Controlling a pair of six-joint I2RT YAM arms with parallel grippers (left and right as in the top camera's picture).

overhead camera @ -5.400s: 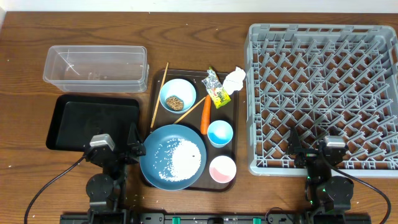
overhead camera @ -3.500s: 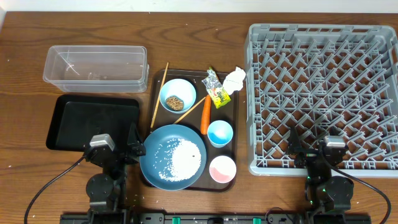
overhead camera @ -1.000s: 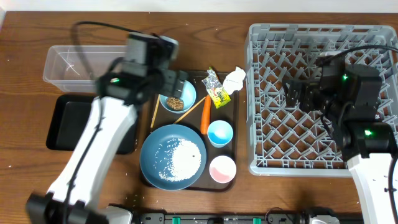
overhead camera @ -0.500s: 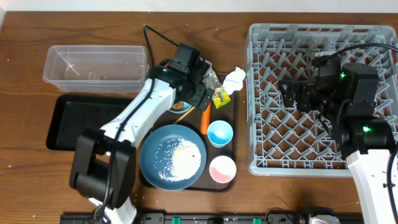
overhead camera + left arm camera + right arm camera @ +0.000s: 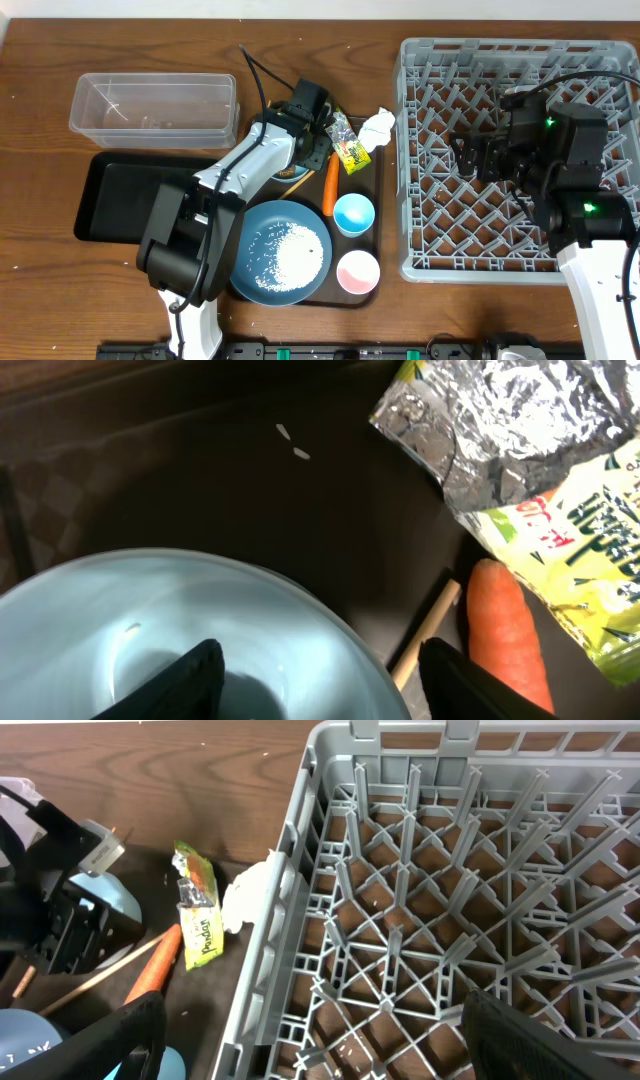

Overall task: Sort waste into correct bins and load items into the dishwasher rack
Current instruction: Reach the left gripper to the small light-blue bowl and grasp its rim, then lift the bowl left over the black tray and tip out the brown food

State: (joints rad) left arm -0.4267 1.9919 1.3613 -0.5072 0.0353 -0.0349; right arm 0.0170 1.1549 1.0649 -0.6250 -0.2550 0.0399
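The left gripper is down at the light blue bowl, which sits at the far left of the dark brown serving tray. Its jaws are about half-wide and straddle the bowl's right rim, one finger inside and the other outside. They do not look clamped, though the view is too close to say whether either pad touches the rim.

Just left of the outer finger a wooden chopstick lies aslant. The orange carrot is beside it, with its far tip under the edge of the crinkled yellow-green and silver wrapper.

On the near part of the tray the dark blue plate carries a heap of white rice. To its right stand the small light blue cup and, nearer, the pink cup. The white paper wad lies at the tray's far right corner, against the grey dishwasher rack.

The right gripper hangs over the left part of the rack with its jaws wide and nothing between them.

On the left of the surface the clear tub sits far and the black tray near.
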